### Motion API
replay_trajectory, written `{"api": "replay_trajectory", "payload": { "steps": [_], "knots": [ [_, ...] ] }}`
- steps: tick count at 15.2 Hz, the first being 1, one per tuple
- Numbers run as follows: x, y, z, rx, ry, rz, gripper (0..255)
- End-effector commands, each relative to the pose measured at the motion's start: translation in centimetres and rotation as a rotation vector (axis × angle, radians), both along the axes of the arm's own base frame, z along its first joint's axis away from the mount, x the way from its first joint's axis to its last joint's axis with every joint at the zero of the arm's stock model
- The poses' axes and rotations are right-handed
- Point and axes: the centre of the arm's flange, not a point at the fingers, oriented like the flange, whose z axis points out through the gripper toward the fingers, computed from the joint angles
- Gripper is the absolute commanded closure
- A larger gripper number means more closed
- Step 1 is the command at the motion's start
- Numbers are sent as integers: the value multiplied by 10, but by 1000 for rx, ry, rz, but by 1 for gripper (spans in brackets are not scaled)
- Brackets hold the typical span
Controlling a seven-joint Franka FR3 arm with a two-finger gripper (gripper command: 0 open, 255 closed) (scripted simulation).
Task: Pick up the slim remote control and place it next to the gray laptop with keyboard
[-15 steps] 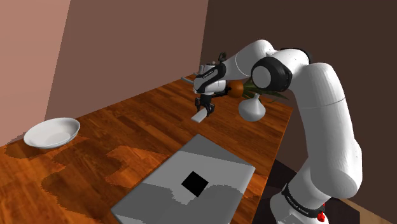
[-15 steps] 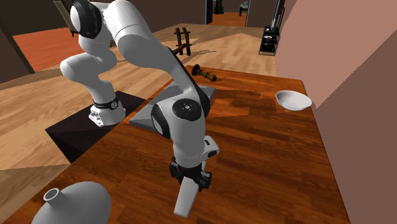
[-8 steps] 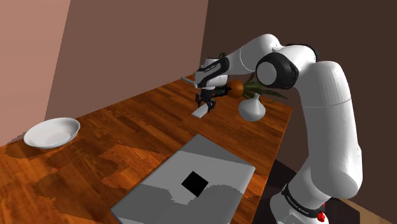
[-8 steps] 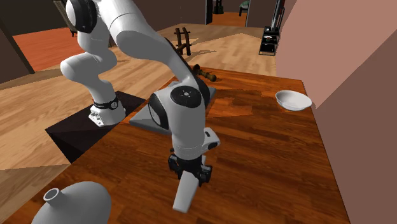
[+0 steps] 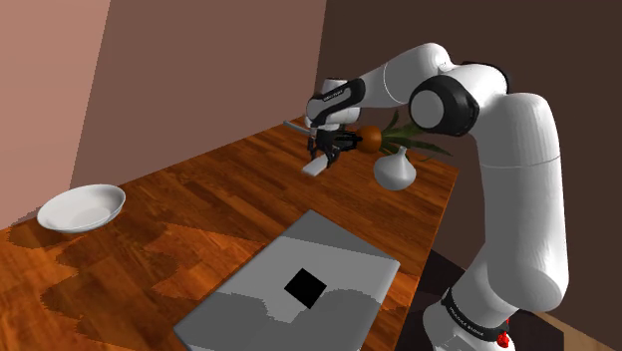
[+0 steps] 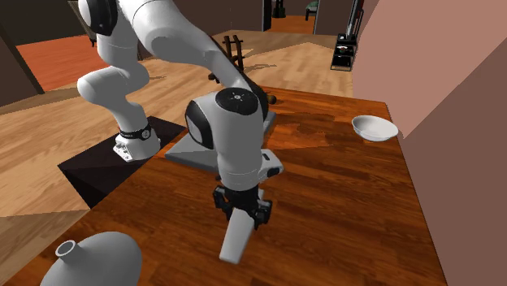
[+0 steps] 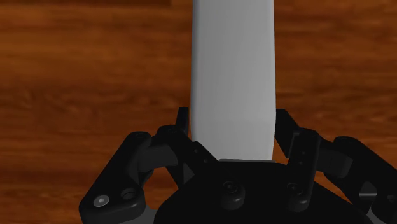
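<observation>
The fingers (image 7: pixel 175 143) of the gripper (image 6: pixel 241 211) are clamped around the slim remote (image 7: pixel 233 76) nearer its middle. The remote is a plain pale-grey bar hanging over the wooden bench (image 5: pixel 199 199) near the white vase (image 5: pixel 395 170), well apart from the grey laptop (image 5: pixel 299 284). It looks stiff, light and smooth, so an end hold could let it swing; this grip nearer its middle is likely steadier. The fingers hide its held part, its buttons cannot be made out, and whether either tip touches the bench is unclear.

plain pale grey remote (image 6: pixel 235 237), all-black gripper (image 6: pixel 242 210), grey laptop (image 5: pixel 334 249) with a black square, white bowl (image 5: pixel 82 207), streaky red-brown wood-grain table (image 5: pixel 199 194).
</observation>
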Motion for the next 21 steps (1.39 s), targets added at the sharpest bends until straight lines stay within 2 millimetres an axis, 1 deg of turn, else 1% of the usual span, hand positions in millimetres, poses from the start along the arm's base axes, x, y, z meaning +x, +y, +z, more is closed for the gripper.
{"api": "replay_trajectory", "payload": {
  "steps": [1,3,4,21],
  "knots": [
    [-1,1,11,0,0,0,255],
    [-1,1,22,0,0,0,255],
    [-1,1,22,0,0,0,255],
    [-21,224,24,0,0,0,255]
  ]
}}
